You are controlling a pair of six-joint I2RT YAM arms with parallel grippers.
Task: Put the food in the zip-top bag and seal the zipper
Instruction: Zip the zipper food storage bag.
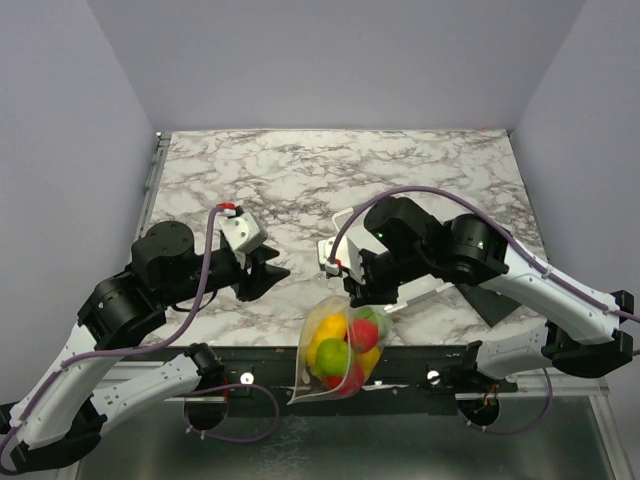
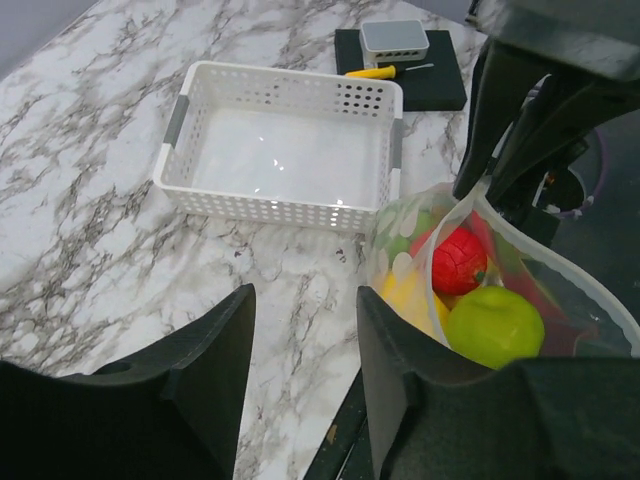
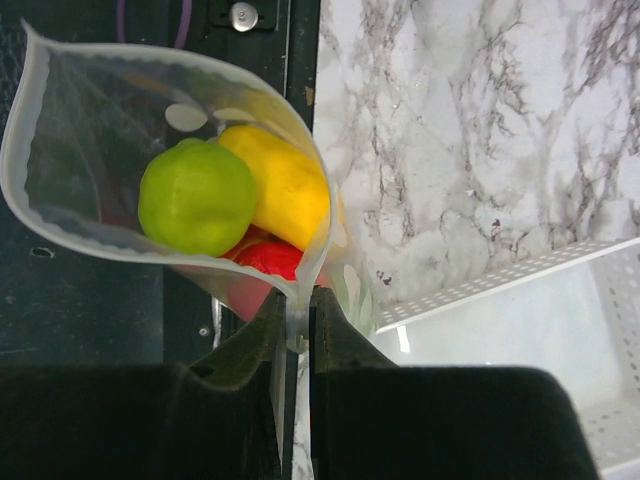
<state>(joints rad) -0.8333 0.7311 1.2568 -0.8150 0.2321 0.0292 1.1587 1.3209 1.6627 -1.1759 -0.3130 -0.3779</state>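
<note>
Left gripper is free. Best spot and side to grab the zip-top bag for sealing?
Probably pinch the zipper rim at its far end, opposite the right gripper, approaching from the left: the zip-top bag hangs with its mouth bowed open there.

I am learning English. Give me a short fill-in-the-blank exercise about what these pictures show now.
1. The right gripper pinches the rim of the bag, whose mouth is ____.
2. The left gripper is open and holds ____.
3. The fruits are in the bag; the white basket is ____.
Missing words: open; nothing; empty.
</note>
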